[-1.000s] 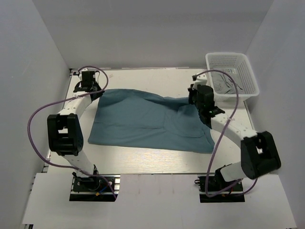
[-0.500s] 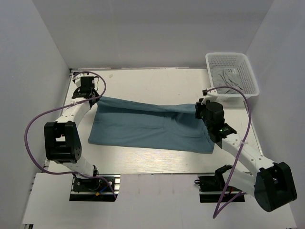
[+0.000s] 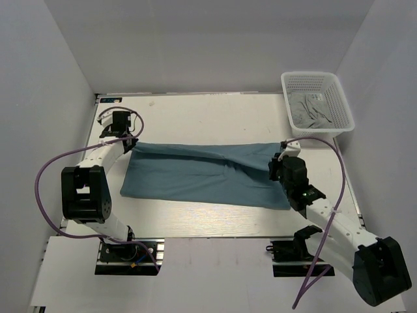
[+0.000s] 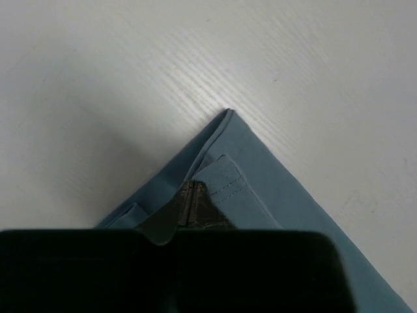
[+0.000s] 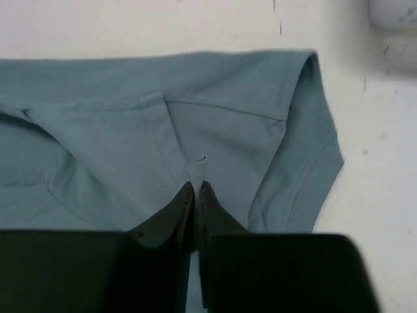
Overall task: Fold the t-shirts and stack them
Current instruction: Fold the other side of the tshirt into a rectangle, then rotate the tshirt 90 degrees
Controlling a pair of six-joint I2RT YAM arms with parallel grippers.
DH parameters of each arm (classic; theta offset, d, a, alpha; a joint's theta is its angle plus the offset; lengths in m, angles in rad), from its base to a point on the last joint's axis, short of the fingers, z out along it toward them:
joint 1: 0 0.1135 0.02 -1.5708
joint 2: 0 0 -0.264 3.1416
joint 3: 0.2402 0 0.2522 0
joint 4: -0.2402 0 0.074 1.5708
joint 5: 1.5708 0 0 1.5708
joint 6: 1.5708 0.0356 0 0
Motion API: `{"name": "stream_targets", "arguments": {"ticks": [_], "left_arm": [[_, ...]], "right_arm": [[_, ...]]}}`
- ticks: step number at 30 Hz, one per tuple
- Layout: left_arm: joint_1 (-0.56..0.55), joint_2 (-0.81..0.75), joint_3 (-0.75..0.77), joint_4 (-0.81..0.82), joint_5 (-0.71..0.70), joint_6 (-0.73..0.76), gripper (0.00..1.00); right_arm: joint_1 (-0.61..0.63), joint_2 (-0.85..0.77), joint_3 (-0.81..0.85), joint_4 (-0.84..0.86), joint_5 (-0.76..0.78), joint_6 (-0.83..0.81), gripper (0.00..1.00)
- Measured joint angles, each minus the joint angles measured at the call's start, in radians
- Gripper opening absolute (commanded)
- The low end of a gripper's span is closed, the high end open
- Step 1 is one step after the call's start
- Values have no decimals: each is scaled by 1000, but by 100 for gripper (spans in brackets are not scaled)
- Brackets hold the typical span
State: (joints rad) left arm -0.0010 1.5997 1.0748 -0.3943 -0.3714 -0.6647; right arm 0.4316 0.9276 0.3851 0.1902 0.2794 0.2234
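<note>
A dusty teal t-shirt [image 3: 195,173] lies across the middle of the table, its far edge doubled over toward the near side. My left gripper [image 3: 128,142] sits at the shirt's far left corner. In the left wrist view its fingertips [image 4: 189,195] are pressed together with a stitched hem of the t-shirt [image 4: 280,176] lying against them. My right gripper [image 3: 277,168] is at the shirt's right end. In the right wrist view it [image 5: 197,186] pinches a small raised tuck of the t-shirt [image 5: 98,130], with a sleeve spread just to its right.
A white mesh basket [image 3: 340,98] stands at the table's far right corner with grey cloth [image 3: 313,111] inside. White walls close in the left, right and back. Purple cables loop off both arms. Bare table [image 3: 208,117] lies beyond the shirt.
Both grippers have drawn the shirt's far edge toward the near side, and the visible cloth is narrower. The right arm swung well nearer; the left moved slightly nearer.
</note>
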Motion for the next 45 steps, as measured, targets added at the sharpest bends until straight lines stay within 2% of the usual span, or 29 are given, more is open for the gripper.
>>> {"name": "stream_targets", "arguments": {"ticks": [1,2,3,4,6,7,12,15,17,21,25,28,32,40,45], "left_arm": [[1,0,0,-27,-8,-19,27],[3,-1,0,-56,-19,-43,49],[5,-1,0,-92,-39,-65,99],[7,-2,0,-130,-57,-84,100],[10,-5,0,-209,-104,-154,100],[14,-7,0,-249,-129,-187,100],[25,-79,2,-385,-169,-256,100],[25,-144,19,-369,-118,-231,100],[21,-163,32,-314,-53,-190,100],[9,-147,31,-145,163,-95,100],[0,-43,25,-12,359,-35,100],[-6,63,16,15,424,-14,100],[-8,148,-32,27,441,-47,100],[-27,9,-201,81,364,-188,100],[-83,-90,-328,121,369,-208,100]], "right_arm": [[1,-15,-20,-8,-3,18,19],[1,-32,-40,-20,-16,37,26],[1,-49,-58,-37,-27,57,39],[1,-72,-74,-60,-46,78,60],[1,-135,-103,-114,-89,110,71],[1,-166,-109,-143,-105,121,90],[1,-369,-111,-236,-176,143,90],[1,-437,-111,-223,-185,144,90],[1,-415,-109,-196,-193,138,90],[1,-196,-26,-187,-225,106,90],[1,116,184,-214,-233,66,90],[1,335,336,-229,-218,55,90],[0,489,434,-318,-165,80,90],[-26,667,475,-451,-127,110,90],[-58,808,633,-462,-120,95,90]]}}
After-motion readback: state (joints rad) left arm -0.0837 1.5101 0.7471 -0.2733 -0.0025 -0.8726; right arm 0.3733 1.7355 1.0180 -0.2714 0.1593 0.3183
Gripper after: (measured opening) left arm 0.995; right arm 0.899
